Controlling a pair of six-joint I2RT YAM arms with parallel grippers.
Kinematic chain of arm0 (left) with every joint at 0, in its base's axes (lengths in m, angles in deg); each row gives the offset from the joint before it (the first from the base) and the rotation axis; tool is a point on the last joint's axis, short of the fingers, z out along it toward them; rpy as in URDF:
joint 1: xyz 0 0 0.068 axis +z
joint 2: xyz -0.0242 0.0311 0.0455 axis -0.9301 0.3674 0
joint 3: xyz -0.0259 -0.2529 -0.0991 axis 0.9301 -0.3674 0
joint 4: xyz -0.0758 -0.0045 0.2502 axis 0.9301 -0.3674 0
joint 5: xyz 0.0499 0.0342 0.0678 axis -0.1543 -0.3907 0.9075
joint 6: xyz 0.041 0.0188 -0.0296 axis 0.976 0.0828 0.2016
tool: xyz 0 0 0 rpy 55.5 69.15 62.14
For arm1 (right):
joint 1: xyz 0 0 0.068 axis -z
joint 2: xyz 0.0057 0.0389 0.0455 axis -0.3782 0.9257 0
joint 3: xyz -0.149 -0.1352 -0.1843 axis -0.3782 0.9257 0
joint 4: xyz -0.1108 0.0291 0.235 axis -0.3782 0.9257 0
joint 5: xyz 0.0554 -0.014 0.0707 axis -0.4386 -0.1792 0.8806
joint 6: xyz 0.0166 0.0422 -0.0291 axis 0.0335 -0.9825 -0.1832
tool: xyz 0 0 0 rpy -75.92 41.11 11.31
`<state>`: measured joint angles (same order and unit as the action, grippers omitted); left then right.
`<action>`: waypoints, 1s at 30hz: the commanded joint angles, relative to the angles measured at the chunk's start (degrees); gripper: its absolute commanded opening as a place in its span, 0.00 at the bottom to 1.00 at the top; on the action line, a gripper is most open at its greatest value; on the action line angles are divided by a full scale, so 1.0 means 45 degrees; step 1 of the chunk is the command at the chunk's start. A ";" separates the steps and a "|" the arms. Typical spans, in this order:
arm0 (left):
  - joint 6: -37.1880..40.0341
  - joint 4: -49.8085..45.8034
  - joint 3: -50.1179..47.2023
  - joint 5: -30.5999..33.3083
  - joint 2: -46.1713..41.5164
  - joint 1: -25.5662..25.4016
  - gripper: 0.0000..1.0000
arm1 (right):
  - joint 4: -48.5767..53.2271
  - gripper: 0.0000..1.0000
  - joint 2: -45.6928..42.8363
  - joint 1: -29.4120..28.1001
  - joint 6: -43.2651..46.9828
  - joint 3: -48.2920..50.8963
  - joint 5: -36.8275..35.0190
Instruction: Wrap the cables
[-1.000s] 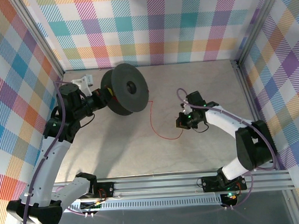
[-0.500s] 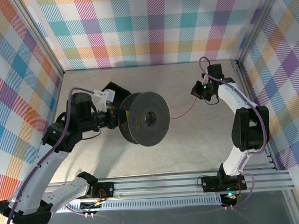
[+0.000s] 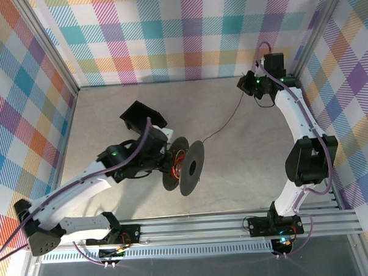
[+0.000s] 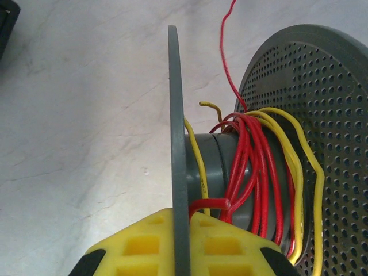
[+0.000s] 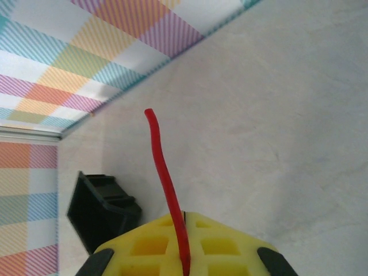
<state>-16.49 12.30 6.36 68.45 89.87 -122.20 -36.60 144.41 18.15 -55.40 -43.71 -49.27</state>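
Observation:
My left gripper (image 3: pixel 167 161) is shut on the thin flange (image 4: pixel 177 115) of a dark grey spool (image 3: pixel 190 168), which it holds edge-on over the table's near middle. The yellow fingers (image 4: pixel 144 241) pinch that flange from both sides. The cables (image 4: pixel 253 167), red wire with some yellow, lie in loose turns round the hub beside a perforated flange (image 4: pixel 328 126). One red strand (image 3: pixel 218 133) runs from the spool to my right gripper (image 3: pixel 246 86) near the far right corner. This gripper (image 5: pixel 185 221) is shut on the wire, whose free end (image 5: pixel 160 161) sticks out past the fingers.
A black holder (image 3: pixel 143 117) sits on the table far left of the spool, and is seen again as a black block (image 5: pixel 103 210) in the right wrist view. Checked walls (image 3: pixel 185 34) close the back and sides. A metal rail (image 3: pixel 236 224) runs along the near edge.
The left arm swung the spool a little way towards the near middle and turned it edge-on. The right gripper carried the red wire to the far right corner, drawing it out straighter.

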 commanded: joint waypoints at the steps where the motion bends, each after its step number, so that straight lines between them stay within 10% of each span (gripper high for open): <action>1: 0.0039 0.0279 0.0322 0.1962 0.0823 -0.0756 0.00 | -0.0263 0.00 -0.0338 0.0042 -0.1034 -0.0976 0.0959; 13: -0.0583 -0.1281 0.2634 0.4989 0.4820 -0.1151 0.00 | -0.1688 0.00 -0.0778 -0.1163 -0.3241 -0.3610 0.3418; 30: -0.3035 -0.0354 0.4509 0.2931 0.6452 0.2375 0.00 | -0.3515 0.00 -0.3855 -0.5046 -0.3945 -0.1399 0.2985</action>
<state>-26.26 11.14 24.90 83.93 117.45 -113.59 -45.63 131.03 -2.33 -70.85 -51.98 -36.22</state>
